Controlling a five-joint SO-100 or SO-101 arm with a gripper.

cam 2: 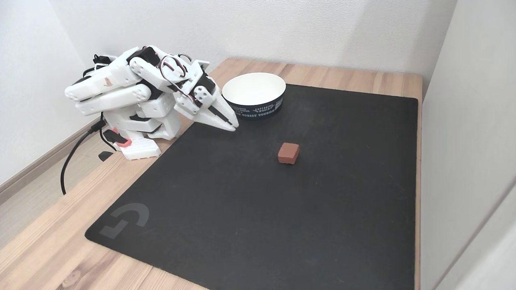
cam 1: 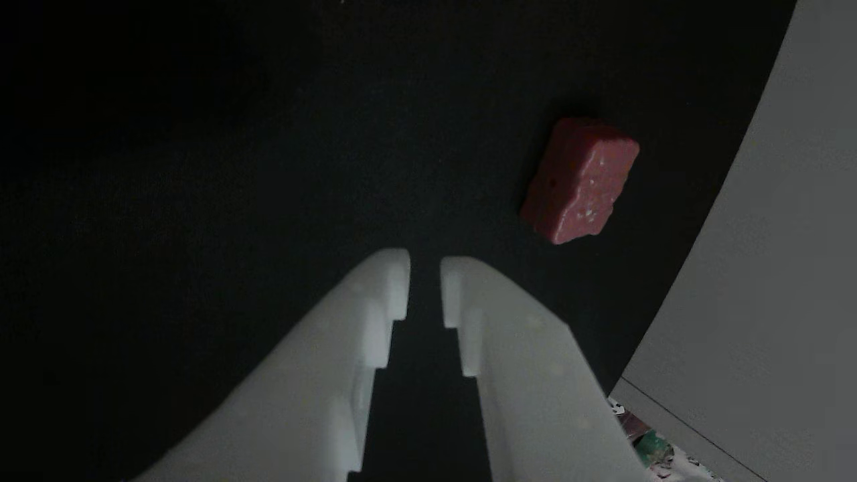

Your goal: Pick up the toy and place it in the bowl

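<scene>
The toy (cam 1: 579, 181) is a small dark red blocky chunk with pale speckles and a jagged lower edge; it lies on the black mat, ahead and to the right of my gripper (cam 1: 425, 268). In the fixed view the toy (cam 2: 288, 153) rests alone near the mat's middle. The bowl (cam 2: 258, 106), white inside with a dark printed band, stands at the mat's far edge. My gripper (cam 2: 233, 125) hovers low just left of the bowl, its white fingers drawn together with a narrow slit and nothing between them. The arm is folded back over its base.
The black mat (cam 2: 282, 209) covers most of a wooden table (cam 2: 48, 241). A pale wall panel (cam 2: 463, 161) runs along the mat's right side. The arm's base (cam 2: 137, 149) and a black cable (cam 2: 68, 169) sit at the table's left edge.
</scene>
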